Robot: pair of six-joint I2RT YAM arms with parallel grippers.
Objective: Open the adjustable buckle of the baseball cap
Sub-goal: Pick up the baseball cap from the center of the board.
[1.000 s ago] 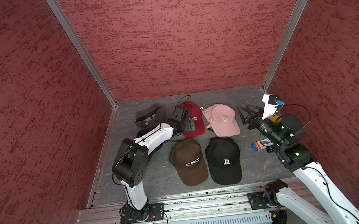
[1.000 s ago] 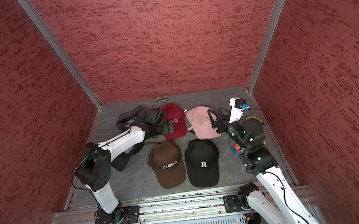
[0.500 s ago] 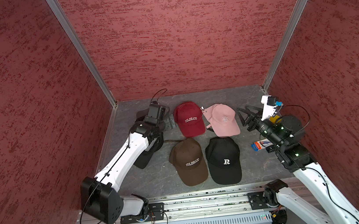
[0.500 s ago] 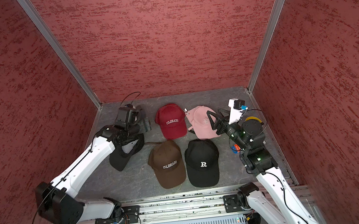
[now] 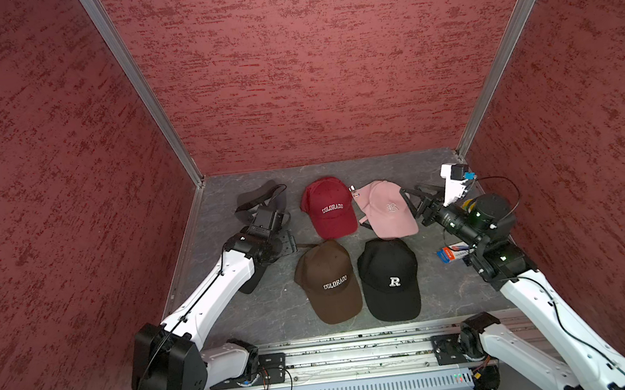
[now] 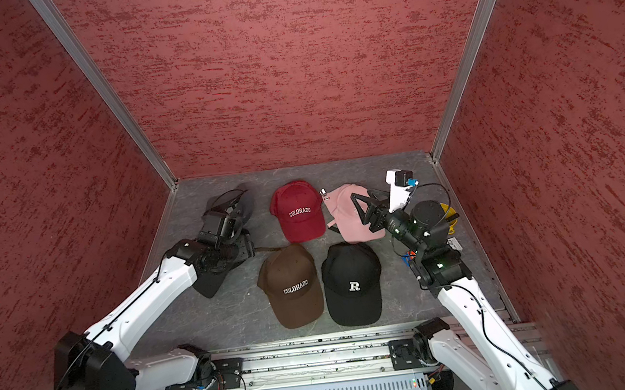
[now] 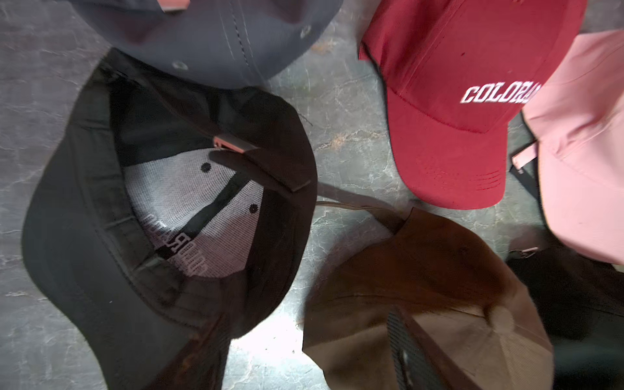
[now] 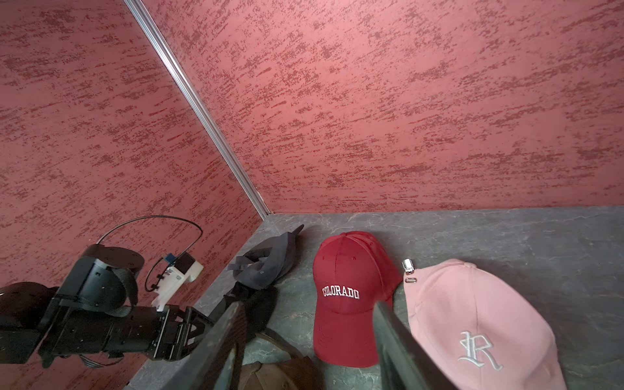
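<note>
Approach step: I have the left gripper [image 5: 286, 243], opening unclear, above the upturned black cap [image 7: 84, 236]; right gripper [image 8: 309, 304] agape, empty; next, pinch its buckle [image 7: 233, 143].

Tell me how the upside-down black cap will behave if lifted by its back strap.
The upside-down black cap looks soft and creased, so it would probably sag. Its strap lies loose and thin, likely floppy. The brim looks flatter and stiffer, so it may hang down.

The tabletop [image 5: 455, 300] bears a red cap [image 5: 328, 210], pink cap [image 5: 387, 211], brown cap [image 5: 331, 282], black cap [image 5: 390, 275], upturned cap [image 7: 101, 219] and grey cap [image 7: 216, 37].
</note>
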